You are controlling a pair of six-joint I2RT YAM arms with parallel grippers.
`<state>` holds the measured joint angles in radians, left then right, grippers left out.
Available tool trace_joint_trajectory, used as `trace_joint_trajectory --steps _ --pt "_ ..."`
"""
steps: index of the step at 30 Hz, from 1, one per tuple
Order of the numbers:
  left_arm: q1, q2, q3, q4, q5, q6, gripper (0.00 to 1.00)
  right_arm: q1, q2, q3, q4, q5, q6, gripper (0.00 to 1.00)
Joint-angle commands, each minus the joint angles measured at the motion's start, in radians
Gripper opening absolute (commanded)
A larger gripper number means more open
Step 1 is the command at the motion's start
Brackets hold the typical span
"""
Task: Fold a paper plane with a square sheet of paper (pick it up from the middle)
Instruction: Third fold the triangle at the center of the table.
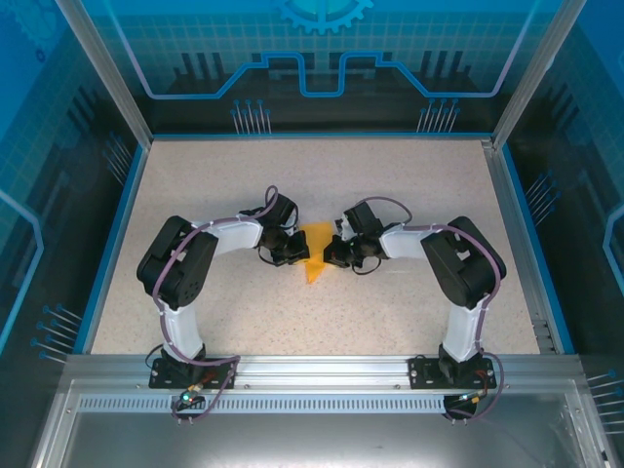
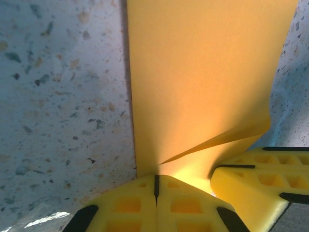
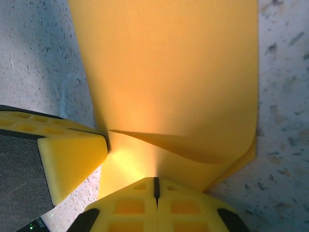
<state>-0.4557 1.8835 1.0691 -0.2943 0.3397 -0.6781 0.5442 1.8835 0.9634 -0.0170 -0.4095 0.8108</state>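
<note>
The square sheet of paper (image 1: 317, 244) sits at the middle of the table (image 1: 390, 175), between the left arm (image 1: 185, 263) and the right arm (image 1: 463, 263), which reach in from either side. The left jaws are pressed together on one edge of it and the right jaws are pinching the edge beside them, so the two sets of yellow pads (image 2: 125, 205) nearly meet. The step in hand looks like an early fold: the sheet is already doubled, with a loose upper layer curling up from the pinched edge, and a pointed nose has formed. The next move probably calls for bringing the layers edge to edge and flattening the bend into a sharp crease, with both arms moving together so the thin sheet neither tears nor slips. The paper is plain, matt orange-yellow and limp enough to bow; the pads are ribbed with square recesses; the table is pale, speckled and smooth
</note>
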Motion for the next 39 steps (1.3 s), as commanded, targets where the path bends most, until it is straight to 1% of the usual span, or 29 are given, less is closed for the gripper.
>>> trace_joint_trajectory --steps 1,7,13,21,24,27,30,32,36,39 --pt "-0.002 0.045 -0.012 -0.097 -0.079 0.023 0.01 -0.009 -0.043 0.036 -0.034 0.009 -0.006 0.03" --pt "-0.003 0.045 -0.012 -0.096 -0.077 0.028 0.0 -0.017 0.007 0.066 -0.043 0.019 -0.008 0.03" --pt "-0.003 0.045 -0.012 -0.101 -0.079 0.03 0.01 -0.031 0.022 0.054 -0.057 0.057 -0.001 0.03" --pt "-0.004 0.046 -0.015 -0.106 -0.083 0.032 0.0 -0.096 0.034 0.018 -0.063 0.088 -0.001 0.03" --pt "-0.003 0.049 -0.015 -0.105 -0.081 0.03 0.0 -0.118 0.03 0.02 -0.069 0.086 0.008 0.03" --pt "-0.003 0.049 -0.019 -0.104 -0.077 0.027 0.0 -0.122 -0.017 0.027 -0.075 0.101 0.01 0.03" --pt "-0.003 0.046 -0.016 -0.104 -0.076 0.027 0.0 -0.106 -0.086 0.029 -0.075 0.118 0.002 0.03" --pt "-0.004 0.045 -0.015 -0.104 -0.075 0.026 0.0 -0.07 -0.112 0.038 -0.081 0.11 -0.013 0.03" --pt "-0.004 0.045 -0.015 -0.103 -0.076 0.026 0.0 0.009 -0.092 0.053 -0.091 0.082 -0.024 0.03" --pt "-0.005 0.045 -0.015 -0.102 -0.076 0.025 0.0 0.034 -0.054 0.041 -0.071 0.061 -0.012 0.03"
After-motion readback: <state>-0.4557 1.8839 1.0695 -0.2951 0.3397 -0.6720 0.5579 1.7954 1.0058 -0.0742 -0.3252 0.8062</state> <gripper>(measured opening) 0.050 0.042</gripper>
